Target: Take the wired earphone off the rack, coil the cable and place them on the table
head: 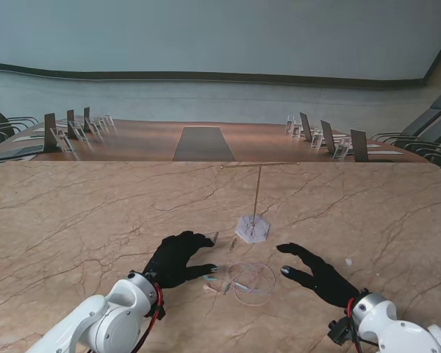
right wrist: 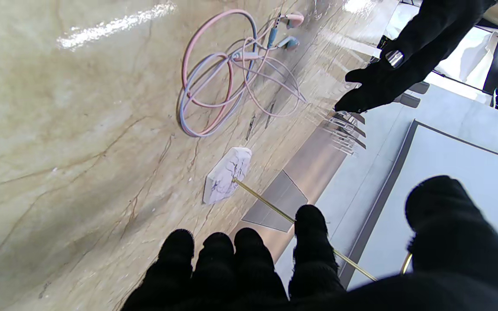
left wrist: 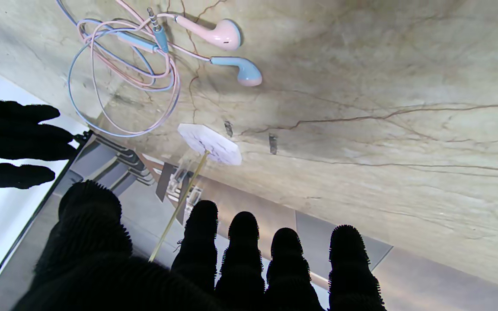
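Beside the earphone (head: pixel 248 282), each robot hand (head: pixel 178 259) spreads empty.

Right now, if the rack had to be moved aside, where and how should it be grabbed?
Pinch the rack by its thin upright rod, low down near the hexagonal marble base, coming from the side. The rod stands vertical and bare, the earphone lies coiled on the table nearer to me, and the right robot hand hovers open.
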Controlling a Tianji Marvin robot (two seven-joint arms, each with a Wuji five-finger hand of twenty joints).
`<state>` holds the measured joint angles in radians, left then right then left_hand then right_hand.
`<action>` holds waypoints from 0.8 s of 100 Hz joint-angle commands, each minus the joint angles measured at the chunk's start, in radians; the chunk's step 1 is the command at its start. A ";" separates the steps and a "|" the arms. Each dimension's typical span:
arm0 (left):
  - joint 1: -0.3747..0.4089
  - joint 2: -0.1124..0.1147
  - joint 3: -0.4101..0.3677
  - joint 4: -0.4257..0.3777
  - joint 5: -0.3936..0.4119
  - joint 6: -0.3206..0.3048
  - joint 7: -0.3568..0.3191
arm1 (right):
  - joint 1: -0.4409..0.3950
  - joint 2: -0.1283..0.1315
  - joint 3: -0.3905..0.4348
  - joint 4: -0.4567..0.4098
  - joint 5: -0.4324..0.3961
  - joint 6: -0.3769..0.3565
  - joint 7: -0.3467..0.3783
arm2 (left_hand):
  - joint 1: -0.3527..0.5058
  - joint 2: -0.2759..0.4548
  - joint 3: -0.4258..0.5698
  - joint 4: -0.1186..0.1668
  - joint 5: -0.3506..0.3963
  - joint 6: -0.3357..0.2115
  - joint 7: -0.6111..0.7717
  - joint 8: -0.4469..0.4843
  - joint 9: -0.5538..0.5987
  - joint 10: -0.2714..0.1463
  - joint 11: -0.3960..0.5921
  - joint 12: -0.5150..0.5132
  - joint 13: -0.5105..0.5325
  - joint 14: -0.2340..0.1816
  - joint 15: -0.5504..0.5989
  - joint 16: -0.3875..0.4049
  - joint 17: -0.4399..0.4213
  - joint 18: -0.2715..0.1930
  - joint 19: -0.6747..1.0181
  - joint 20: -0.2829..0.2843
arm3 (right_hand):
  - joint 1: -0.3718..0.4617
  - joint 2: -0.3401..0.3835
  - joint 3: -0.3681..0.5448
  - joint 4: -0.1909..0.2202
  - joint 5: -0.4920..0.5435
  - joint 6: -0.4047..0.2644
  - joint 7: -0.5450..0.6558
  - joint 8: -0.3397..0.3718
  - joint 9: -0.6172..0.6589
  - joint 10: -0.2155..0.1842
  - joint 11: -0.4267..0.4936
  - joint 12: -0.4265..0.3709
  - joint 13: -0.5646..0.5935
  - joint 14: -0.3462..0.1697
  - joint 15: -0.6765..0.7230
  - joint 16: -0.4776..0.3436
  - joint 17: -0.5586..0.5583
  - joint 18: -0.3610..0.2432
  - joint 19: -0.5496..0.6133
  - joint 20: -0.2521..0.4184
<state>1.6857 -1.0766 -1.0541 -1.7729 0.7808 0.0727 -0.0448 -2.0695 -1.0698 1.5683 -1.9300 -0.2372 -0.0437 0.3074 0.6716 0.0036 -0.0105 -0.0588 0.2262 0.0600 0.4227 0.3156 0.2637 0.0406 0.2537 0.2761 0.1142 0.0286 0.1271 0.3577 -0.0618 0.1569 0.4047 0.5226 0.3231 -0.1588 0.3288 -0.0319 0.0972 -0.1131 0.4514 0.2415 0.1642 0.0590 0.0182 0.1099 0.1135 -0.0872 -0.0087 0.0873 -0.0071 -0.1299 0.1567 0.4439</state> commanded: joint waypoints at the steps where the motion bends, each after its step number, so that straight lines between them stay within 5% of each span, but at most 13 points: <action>1: 0.026 0.000 -0.006 -0.011 -0.006 -0.004 0.009 | -0.022 -0.003 0.002 -0.015 -0.004 0.000 -0.004 | -0.036 0.047 -0.011 0.026 -0.034 0.008 -0.037 -0.014 -0.040 -0.026 -0.013 -0.016 -0.035 -0.038 -0.022 -0.017 -0.017 -0.037 -0.043 -0.011 | -0.056 0.032 0.013 -0.012 -0.019 -0.036 -0.044 0.016 -0.026 -0.032 -0.032 0.014 -0.033 -0.060 -0.020 -0.022 0.009 -0.064 -0.035 -0.033; 23: 0.073 -0.003 -0.040 -0.024 0.002 -0.023 0.035 | -0.042 -0.007 0.008 -0.021 0.004 -0.012 -0.020 | -0.031 0.047 -0.009 0.027 -0.041 0.010 -0.033 -0.018 -0.051 -0.031 -0.008 -0.023 -0.043 -0.042 -0.023 -0.023 -0.011 -0.045 -0.091 0.000 | -0.048 0.019 0.025 -0.012 -0.018 -0.028 -0.078 0.036 -0.030 -0.044 -0.034 0.025 -0.031 -0.076 -0.020 -0.025 0.018 -0.114 -0.037 -0.040; 80: 0.064 -0.003 -0.046 -0.018 -0.010 -0.025 0.025 | -0.048 -0.009 0.016 -0.031 -0.002 -0.011 -0.030 | -0.024 0.044 -0.008 0.029 -0.043 0.005 -0.031 -0.020 -0.053 -0.033 -0.007 -0.028 -0.043 -0.042 -0.022 -0.028 -0.007 -0.038 -0.091 0.022 | -0.056 0.022 0.028 -0.014 -0.011 -0.023 -0.127 0.076 -0.036 -0.042 -0.044 0.024 -0.032 -0.071 -0.021 -0.038 0.024 -0.102 -0.054 -0.064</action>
<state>1.7497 -1.0766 -1.1044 -1.7915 0.7766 0.0492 -0.0150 -2.1150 -1.0749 1.5852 -1.9548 -0.2371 -0.0568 0.2792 0.6717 0.0037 -0.0105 -0.0588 0.2179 0.0608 0.4196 0.3122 0.2509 0.0400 0.2541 0.2568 0.1031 0.0199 0.1268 0.3464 -0.0636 0.1391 0.3404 0.5327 0.3231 -0.1594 0.3425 -0.0319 0.0972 -0.1135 0.3460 0.3063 0.1534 0.0452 -0.0037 0.1243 0.1135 -0.1020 -0.0152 0.0660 0.0136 -0.1634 0.1360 0.4006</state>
